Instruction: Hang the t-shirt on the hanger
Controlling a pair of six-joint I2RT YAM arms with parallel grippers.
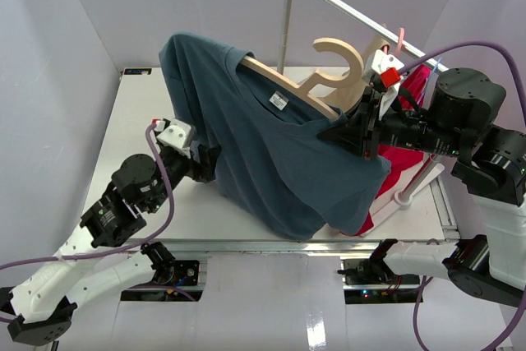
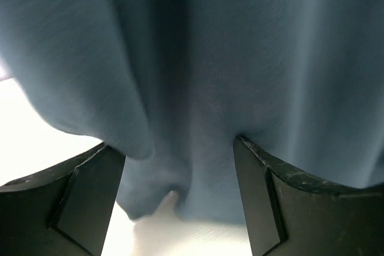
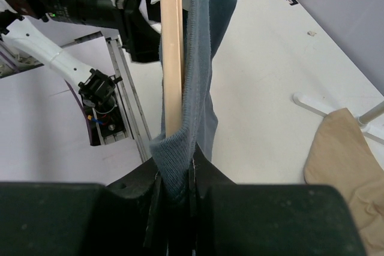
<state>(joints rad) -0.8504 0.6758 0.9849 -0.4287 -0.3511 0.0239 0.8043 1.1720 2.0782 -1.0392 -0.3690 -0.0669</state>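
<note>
Honestly my worry is the t-shirt [image 1: 271, 154], half-draped over the hanger [image 1: 329, 80], sliding off if my right pincer [image 3: 177, 178], clamped on its edge right beside the hanger, slips, or my left pincer [image 2: 177, 154], jaws wide around loose cloth below the hanger, tugs down.

Your left arm [image 1: 123, 199] rises from the near left, forearm angled up and to the right. The left gripper [image 2: 180, 148] points into the t-shirt [image 1: 271, 158], its fingers [image 2: 78, 202] well apart with cloth sagging between them. Your right arm [image 1: 468, 104] stands high at the right, forearm level and pointing left. The right gripper [image 3: 177, 181] is pinched tight on the t-shirt's collar edge.
</note>
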